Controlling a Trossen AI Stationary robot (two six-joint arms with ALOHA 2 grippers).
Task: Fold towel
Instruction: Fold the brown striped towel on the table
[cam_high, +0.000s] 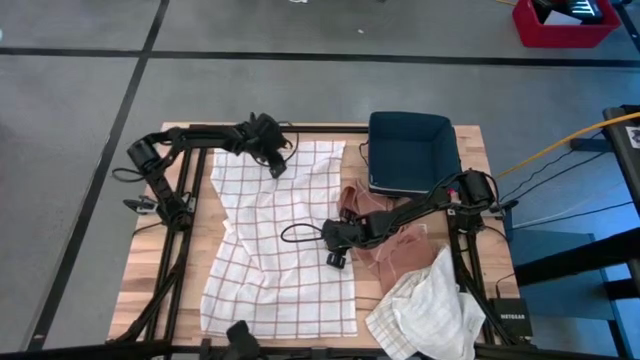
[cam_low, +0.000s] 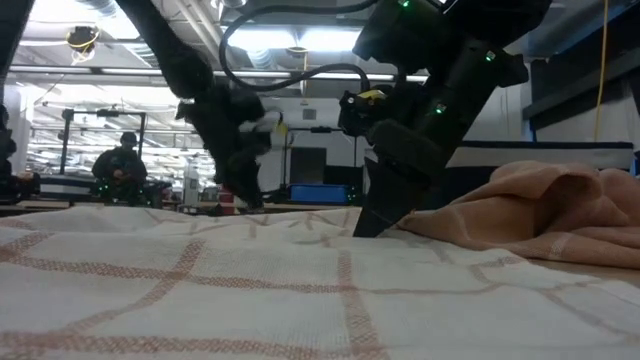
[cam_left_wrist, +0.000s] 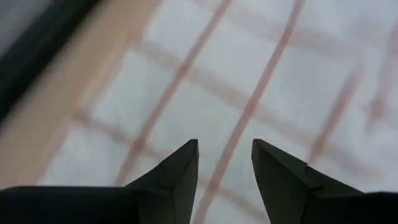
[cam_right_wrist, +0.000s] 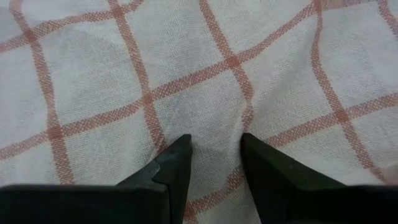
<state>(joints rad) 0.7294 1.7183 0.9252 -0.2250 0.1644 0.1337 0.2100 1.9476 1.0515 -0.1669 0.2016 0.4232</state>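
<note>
A white towel with red checks (cam_high: 280, 250) lies spread flat on the wooden table (cam_high: 150, 270). My left gripper (cam_high: 277, 168) is open and hovers just above the towel's far part (cam_left_wrist: 249, 81), close to the table's far edge, with nothing between its fingers (cam_left_wrist: 177, 168). My right gripper (cam_high: 333, 250) is open at the towel's right edge, about halfway along it. Its fingertips are down on the checked cloth (cam_right_wrist: 205, 87). In the low view it is the big dark gripper (cam_low: 375, 225) beside the pink cloth. My right gripper sets both open fingertips (cam_right_wrist: 177, 158) on the towel's top surface near its right edge (cam_right_wrist: 214, 127). It comes slanting down from the table's right side. A slight pucker of cloth (cam_right_wrist: 244, 115) stands just ahead of the fingers. The towel lies flat on the table.
A crumpled pink cloth (cam_high: 385, 240) lies right of the towel, against my right arm. Another white cloth (cam_high: 425, 310) is bunched at the near right corner. A dark blue bin (cam_high: 410, 150) stands at the far right. A person (cam_low: 118, 165) sits in the room beyond.
</note>
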